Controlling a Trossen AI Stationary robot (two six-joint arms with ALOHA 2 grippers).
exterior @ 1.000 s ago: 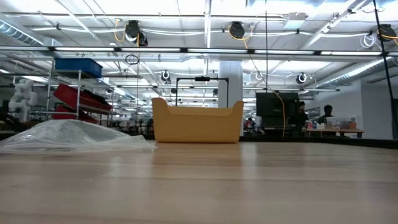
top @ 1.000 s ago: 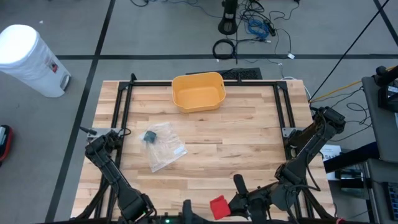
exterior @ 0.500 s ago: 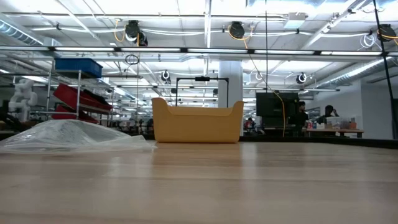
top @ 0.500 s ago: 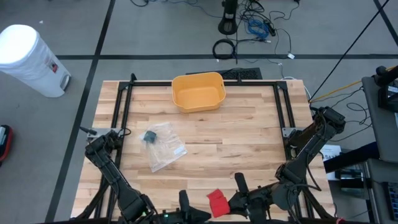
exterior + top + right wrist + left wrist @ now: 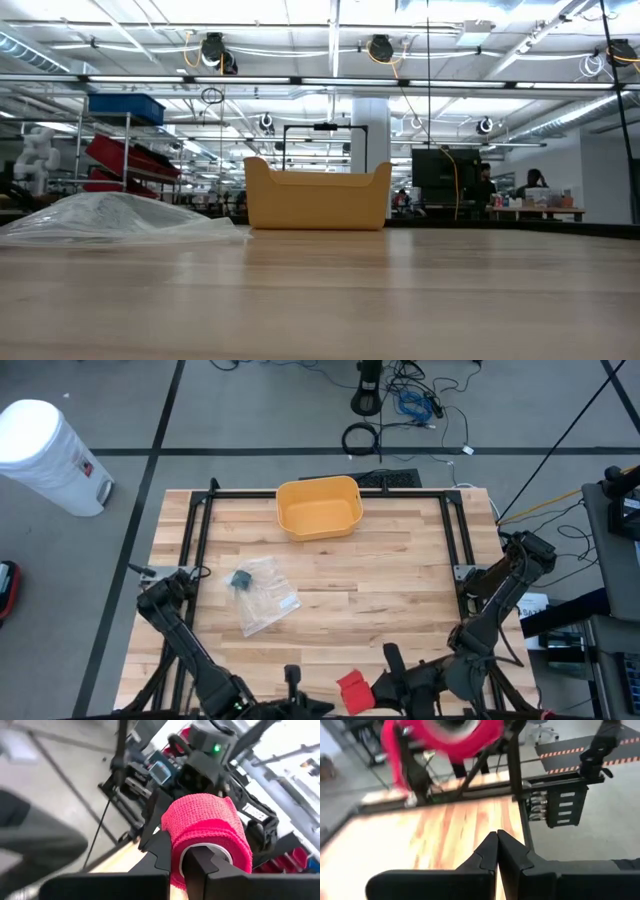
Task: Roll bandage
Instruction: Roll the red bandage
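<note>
Bandage roll (image 5: 207, 825), red and crinkly, wound on a pale core, pinched through its wall by the right hand (image 5: 187, 857): one finger inside the core, the other outside, pressed close on the fabric. Seen from above, roll (image 5: 352, 693) held at the counter (image 5: 380, 590) edge farthest from the yellow bin (image 5: 318, 507), almost straight across from it, with the right hand (image 5: 385, 685) on its one side and the left hand (image 5: 292, 685) near on the other, apart from it. Core opening turned back toward the right wrist, so long axis judged to run along that edge, pointing from one hand at the other. Left hand (image 5: 497, 842) pressed together on nothing, aimed at the roll (image 5: 445, 735), which shows blurred ahead of it, with what may be a loose red tail hanging from one side; too smeared to be sure. Likely next: left hand to open and take that free end, being the only hand unoccupied. Farther off, closer to the bin, a clear plastic bag (image 5: 262, 593) with a small dark item inside, flat on the counter, well apart from both hands.
</note>
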